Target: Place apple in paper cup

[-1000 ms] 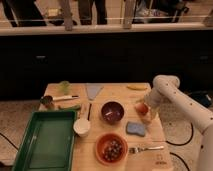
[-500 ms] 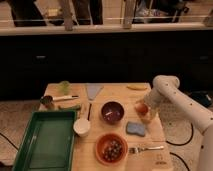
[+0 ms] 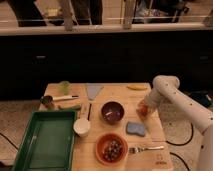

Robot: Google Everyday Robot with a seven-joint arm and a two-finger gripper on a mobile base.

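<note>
From where I stand, the gripper (image 3: pixel 144 107) hangs right at the apple (image 3: pixel 142 111) near the right edge of the table (image 3: pixel 116 93), at three o'clock from the dark purple bowl (image 3: pixel 112 112). I cannot tell whether it has closed on the fruit. The apple looks firm, light and smooth-skinned, so I judge it wants a squeeze across its widest middle, lest it roll away. The paper cup (image 3: pixel 81 126) stands well apart, at eight o'clock from the apple, and looks flimsy and easily tipped.
</note>
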